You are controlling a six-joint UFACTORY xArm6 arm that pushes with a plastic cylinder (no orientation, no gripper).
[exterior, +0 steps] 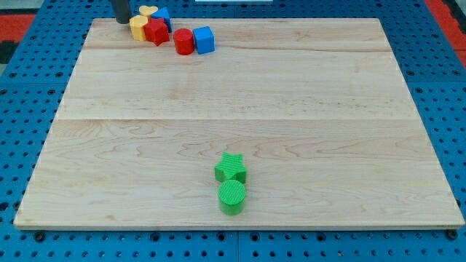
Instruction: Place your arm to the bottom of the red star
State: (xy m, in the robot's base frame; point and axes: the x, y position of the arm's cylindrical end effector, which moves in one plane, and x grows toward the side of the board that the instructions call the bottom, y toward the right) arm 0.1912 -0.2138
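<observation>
The red star (156, 31) lies near the top left of the wooden board (240, 109), packed among other blocks. My tip (121, 21) stands at the view's top left, just left of the yellow block (138, 28) and about two block widths left of the red star. A yellow heart (148, 12) and a blue block (163, 17) sit behind the star. A red cylinder (183, 41) and a blue cube (204, 39) lie to its right.
A green star (231, 167) and a green cylinder (232, 196) sit touching near the board's bottom middle. A blue pegboard surface (29, 94) surrounds the board.
</observation>
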